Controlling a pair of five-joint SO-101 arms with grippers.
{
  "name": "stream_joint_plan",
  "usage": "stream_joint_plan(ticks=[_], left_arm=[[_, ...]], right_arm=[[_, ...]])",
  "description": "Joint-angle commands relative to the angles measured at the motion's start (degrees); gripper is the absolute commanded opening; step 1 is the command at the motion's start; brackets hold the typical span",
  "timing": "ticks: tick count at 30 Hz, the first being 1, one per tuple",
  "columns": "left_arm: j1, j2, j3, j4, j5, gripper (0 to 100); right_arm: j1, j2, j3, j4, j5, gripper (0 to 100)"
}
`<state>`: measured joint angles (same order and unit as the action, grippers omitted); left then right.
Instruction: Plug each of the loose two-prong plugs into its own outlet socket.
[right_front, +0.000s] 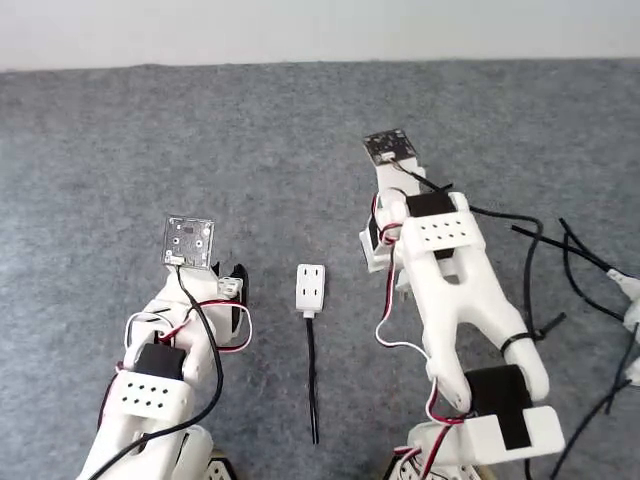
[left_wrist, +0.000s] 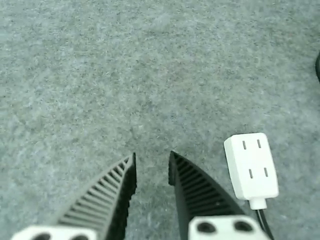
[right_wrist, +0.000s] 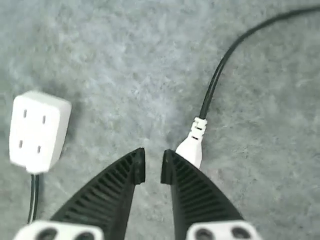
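A white outlet block (right_front: 311, 286) with two sockets lies flat on the grey carpet between the arms, its black cord running toward the near edge. In the left wrist view the outlet block (left_wrist: 250, 165) sits off to one side of my left gripper (left_wrist: 152, 164), which is slightly open and empty above bare carpet. A white two-prong plug (right_wrist: 191, 148) on a black cord lies just beside my right gripper (right_wrist: 152, 159), partly hidden behind one finger. The jaws stand almost together with nothing between them. The outlet block (right_wrist: 36, 131) lies further off on the other side.
Grey carpet (right_front: 120, 140) covers the whole table. Loose black cables (right_front: 585, 262) trail at the right edge near the right arm (right_front: 455, 270). The left arm (right_front: 170, 360) stands at the lower left.
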<state>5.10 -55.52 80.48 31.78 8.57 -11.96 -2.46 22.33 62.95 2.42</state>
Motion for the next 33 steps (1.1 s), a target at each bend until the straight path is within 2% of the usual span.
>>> stream_joint_plan(ticks=[1,9,20,24,33], left_arm=[[-0.53,-0.7,-2.95,-1.49,0.7,10],[-0.53,-0.7,-2.86,-1.49,0.7,10],[-0.53,-0.7,-2.59,-1.49,0.7,10],[-0.53,-0.7,-2.59,-1.41,0.7,10],[-0.44,-0.7,-2.51,-1.41,0.62,11]], right_arm=[[2.24,-2.59,0.0,-3.12,-2.02,1.8],[2.59,1.89,1.49,-2.95,0.18,0.9],[10.15,6.99,0.18,-3.21,1.23,0.9],[10.51,10.51,0.18,-3.12,4.48,0.9],[10.51,10.51,-1.76,-1.36,4.22,0.9]])
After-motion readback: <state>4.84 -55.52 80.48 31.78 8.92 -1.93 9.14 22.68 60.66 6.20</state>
